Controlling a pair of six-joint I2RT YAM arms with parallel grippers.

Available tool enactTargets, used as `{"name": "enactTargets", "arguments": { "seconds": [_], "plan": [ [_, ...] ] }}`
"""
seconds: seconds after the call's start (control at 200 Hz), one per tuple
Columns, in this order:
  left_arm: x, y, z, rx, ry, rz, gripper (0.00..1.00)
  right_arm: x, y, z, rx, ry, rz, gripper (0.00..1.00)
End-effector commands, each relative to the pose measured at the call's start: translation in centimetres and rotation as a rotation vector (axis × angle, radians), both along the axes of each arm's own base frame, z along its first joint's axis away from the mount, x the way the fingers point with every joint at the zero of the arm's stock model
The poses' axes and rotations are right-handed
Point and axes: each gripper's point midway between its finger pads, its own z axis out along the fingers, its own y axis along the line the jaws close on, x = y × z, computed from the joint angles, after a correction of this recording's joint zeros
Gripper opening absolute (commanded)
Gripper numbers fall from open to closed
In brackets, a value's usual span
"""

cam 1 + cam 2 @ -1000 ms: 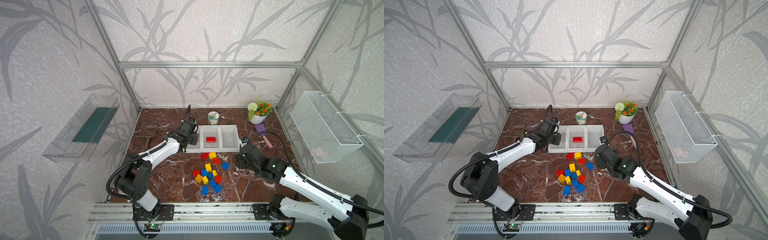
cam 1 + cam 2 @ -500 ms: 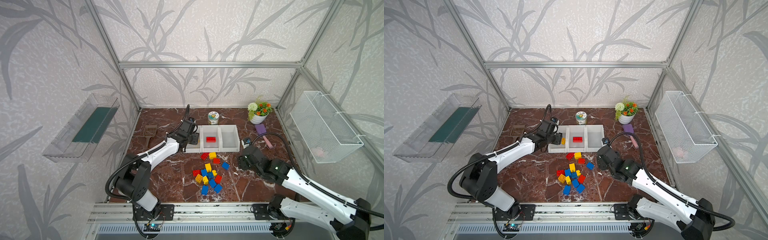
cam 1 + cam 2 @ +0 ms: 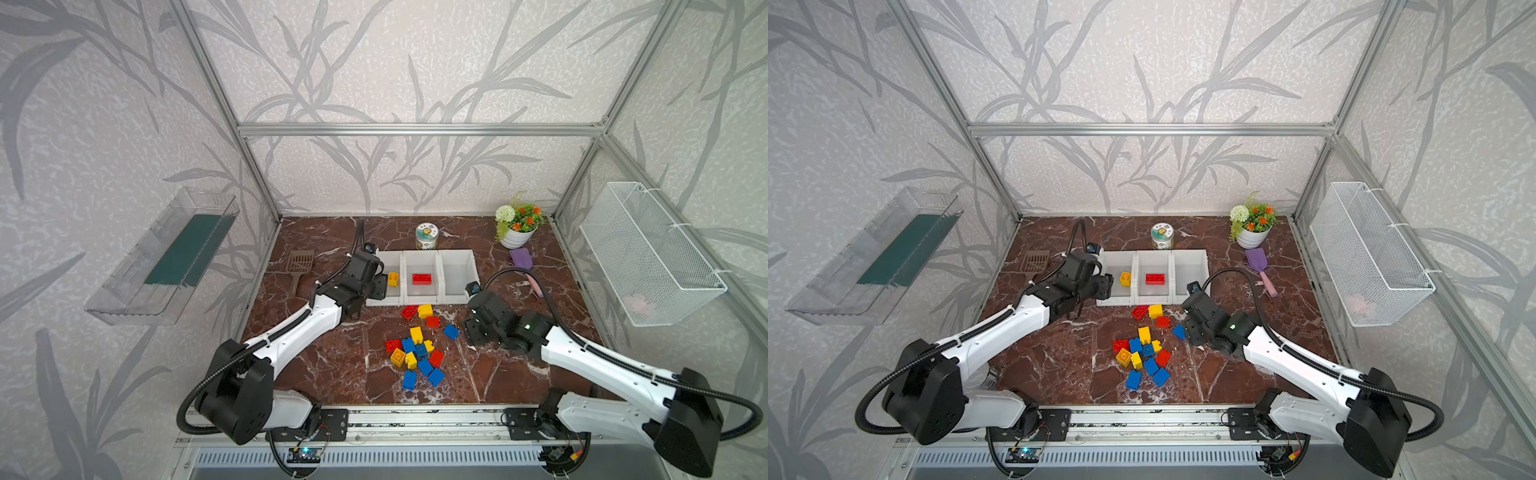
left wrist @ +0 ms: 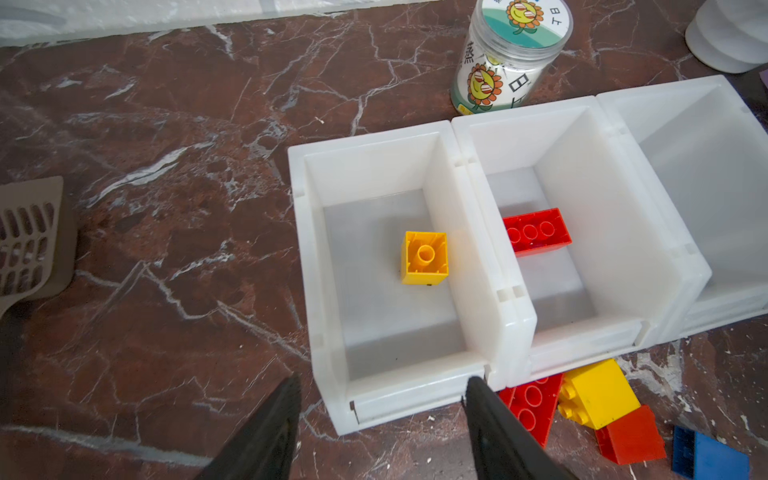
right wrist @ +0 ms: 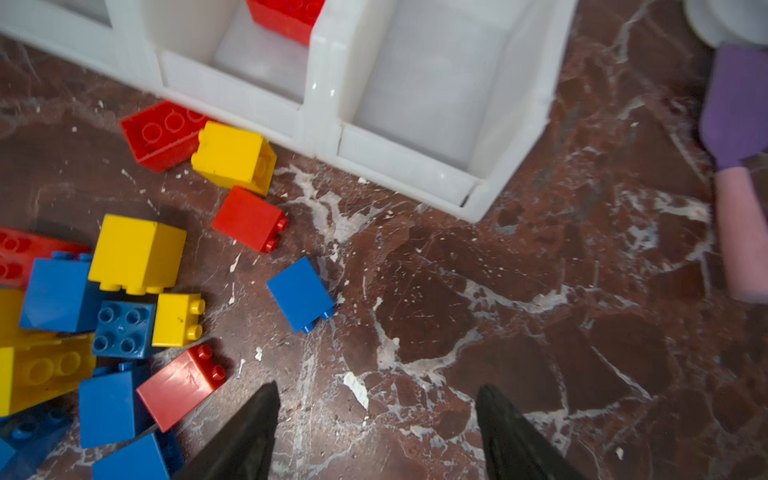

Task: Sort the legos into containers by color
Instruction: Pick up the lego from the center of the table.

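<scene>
left bin: yellow lego (image 4: 424, 258) beyond left gripper (image 4: 383, 381)

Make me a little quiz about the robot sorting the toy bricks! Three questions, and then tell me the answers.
1. True or false: the sorted yellow brick lies hollow side up.
2. What is in the middle bin? A: a blue brick. B: a long red brick. C: nothing.
3. Fill the gap: the end bin nearest the right claw is ___.

Key: 1 true; 2 B; 3 empty.
</scene>
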Motion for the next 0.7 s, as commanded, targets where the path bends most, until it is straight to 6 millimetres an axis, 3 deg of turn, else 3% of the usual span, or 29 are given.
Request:
{"name": "enactTargets", "arguments": {
  "seconds": [0.0, 0.29, 0.695],
  "plan": [
    [-1.3, 1.4, -0.3, -0.007, -0.007, 0.06, 0.66, -0.8, 2.5, -1.9, 0.008, 0.102, 0.16, 0.74],
    [-3.7, 2.1, -1.7, -0.073, 0.028, 0.083, 0.66, -0.1, 5.0, -5.5, -0.037, 0.221, 0.239, 0.69],
    [-4.6, 2.7, -2.4, -0.087, 0.028, 0.104, 0.67, 2.3, 4.6, -7.5, -0.095, 0.265, 0.176, 0.65]
  ]
}}
